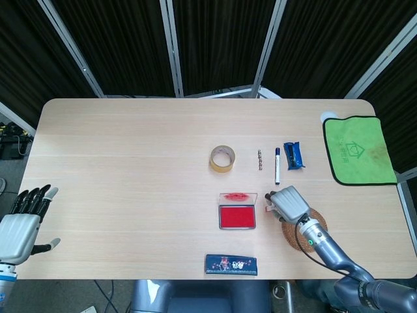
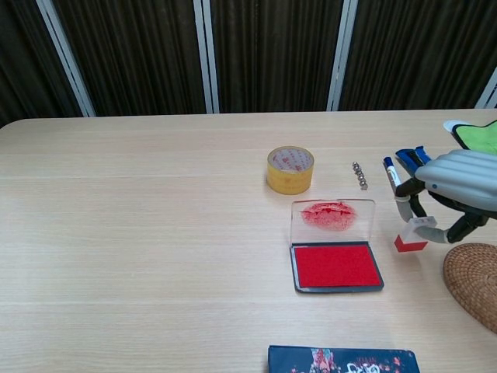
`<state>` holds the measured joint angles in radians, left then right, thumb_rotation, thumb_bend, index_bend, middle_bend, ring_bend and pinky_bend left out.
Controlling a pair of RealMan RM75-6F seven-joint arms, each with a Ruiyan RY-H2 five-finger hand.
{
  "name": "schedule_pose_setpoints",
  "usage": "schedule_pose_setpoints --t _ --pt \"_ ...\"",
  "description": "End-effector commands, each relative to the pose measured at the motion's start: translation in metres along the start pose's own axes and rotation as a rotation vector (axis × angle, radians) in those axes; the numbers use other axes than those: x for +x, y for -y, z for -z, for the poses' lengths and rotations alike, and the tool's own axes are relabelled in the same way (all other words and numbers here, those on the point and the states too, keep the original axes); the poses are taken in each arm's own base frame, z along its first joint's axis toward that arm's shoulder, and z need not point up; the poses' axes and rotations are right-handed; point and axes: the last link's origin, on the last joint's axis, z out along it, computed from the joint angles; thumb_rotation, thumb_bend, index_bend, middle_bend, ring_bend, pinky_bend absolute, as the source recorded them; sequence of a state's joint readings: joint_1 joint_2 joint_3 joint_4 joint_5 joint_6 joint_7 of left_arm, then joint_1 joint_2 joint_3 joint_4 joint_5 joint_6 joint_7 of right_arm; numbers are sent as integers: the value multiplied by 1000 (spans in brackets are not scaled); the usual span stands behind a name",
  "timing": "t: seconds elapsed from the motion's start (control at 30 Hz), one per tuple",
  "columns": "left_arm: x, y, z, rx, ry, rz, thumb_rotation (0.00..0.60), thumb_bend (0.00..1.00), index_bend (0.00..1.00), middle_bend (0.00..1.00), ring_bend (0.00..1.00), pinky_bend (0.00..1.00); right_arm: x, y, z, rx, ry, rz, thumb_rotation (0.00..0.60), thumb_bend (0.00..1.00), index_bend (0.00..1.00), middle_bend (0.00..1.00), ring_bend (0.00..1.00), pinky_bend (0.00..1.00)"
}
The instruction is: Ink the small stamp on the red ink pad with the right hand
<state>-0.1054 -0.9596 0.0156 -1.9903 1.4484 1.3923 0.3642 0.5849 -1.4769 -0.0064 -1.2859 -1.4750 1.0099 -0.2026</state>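
Note:
The red ink pad [image 1: 236,216] [image 2: 337,266] lies open near the table's front middle, its clear lid [image 2: 330,215] folded back with red smears on it. My right hand [image 1: 290,203] [image 2: 458,183] sits just right of the pad and pinches the small stamp [image 2: 411,237] [image 1: 268,207] between thumb and finger. The stamp's red face points down, low over the table beside the pad's right edge. I cannot tell whether it touches the wood. My left hand [image 1: 23,222] hangs off the table's front left corner, fingers apart and holding nothing.
A woven coaster [image 1: 305,226] [image 2: 474,284] lies under and in front of my right hand. Behind the pad are a tape roll [image 1: 222,158] [image 2: 290,169], a short bead chain [image 1: 260,160], a marker [image 1: 277,165] and a blue packet [image 1: 294,155]. A green cloth [image 1: 357,150] lies far right. A dark box [image 1: 231,264] sits at the front edge.

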Motion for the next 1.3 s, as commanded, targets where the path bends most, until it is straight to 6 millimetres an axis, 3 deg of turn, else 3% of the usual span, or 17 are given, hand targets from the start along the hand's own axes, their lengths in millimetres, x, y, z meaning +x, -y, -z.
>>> schedule_pose_setpoints --t 0.03,0.47,0.8,1.3 --pt "0 0 0 5 -2 0 600 0 0 0 0 0 -5 0 -2 2 2 4 600 453 598 604 810 1000" --pt "-1 1 0 10 0 5 600 0 0 0 0 0 -8 2 -7 -1 5 15 600 441 579 603 811 1000" --pt "0 1 1 7 3 5 600 0 0 0 0 0 -10 7 -7 1 27 3 600 300 464 512 811 1000" --pt "-1 0 1 6 4 3 600 0 0 0 0 0 -11 7 -6 -4 31 -1 600 169 444 424 810 1000"
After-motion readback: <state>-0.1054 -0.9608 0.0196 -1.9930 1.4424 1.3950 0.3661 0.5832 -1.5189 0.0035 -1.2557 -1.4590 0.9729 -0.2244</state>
